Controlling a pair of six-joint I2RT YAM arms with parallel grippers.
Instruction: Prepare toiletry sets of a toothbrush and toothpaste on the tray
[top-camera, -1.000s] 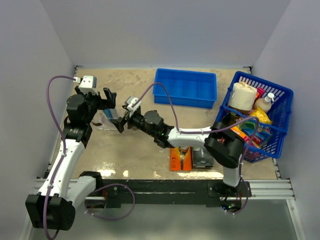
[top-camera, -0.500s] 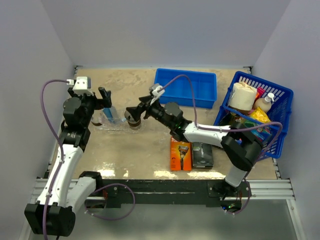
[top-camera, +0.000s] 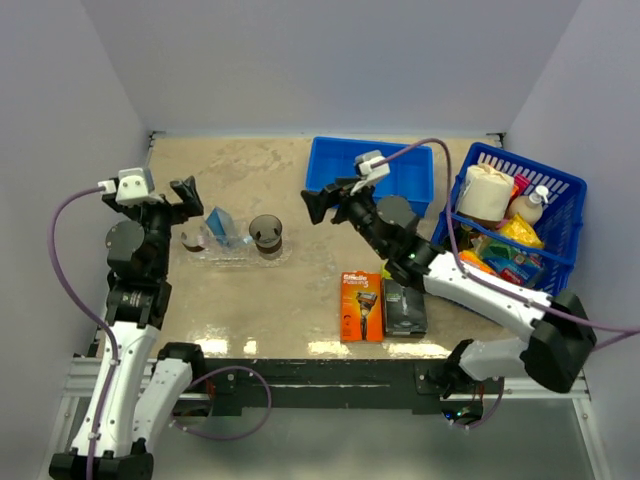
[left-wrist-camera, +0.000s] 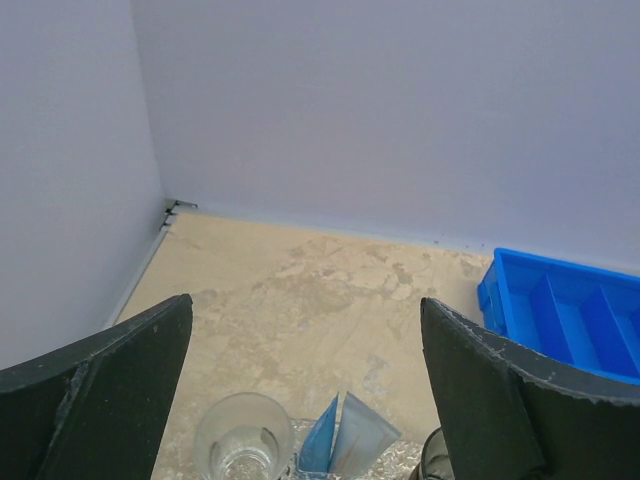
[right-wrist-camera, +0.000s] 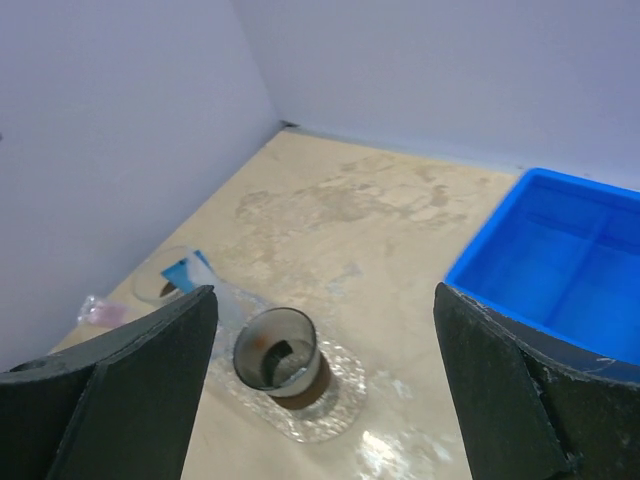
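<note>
Right gripper (top-camera: 316, 203) just backed away from the tray (top-camera: 240, 257). It's now upper middle of the overhead view by the blue bin (top-camera: 372, 177), jaws wide apart, holding nothing. Left gripper (top-camera: 188, 192) pulled back too, also spread and empty. Toothpaste box (top-camera: 222, 228) sits on the tray, left of the brownish cup (top-camera: 266, 236). Can't spot a toothbrush, so that's probably next.

The see-through tray (top-camera: 245, 257) lies flat near the left edge of the desk, about halfway back. A round brownish cup (top-camera: 266, 236) stands upright on its right end. A clear cup (top-camera: 193, 240) stands by its left end. Between the cups, the pale blue toothpaste box (top-camera: 222, 228) stands tilted.
</note>
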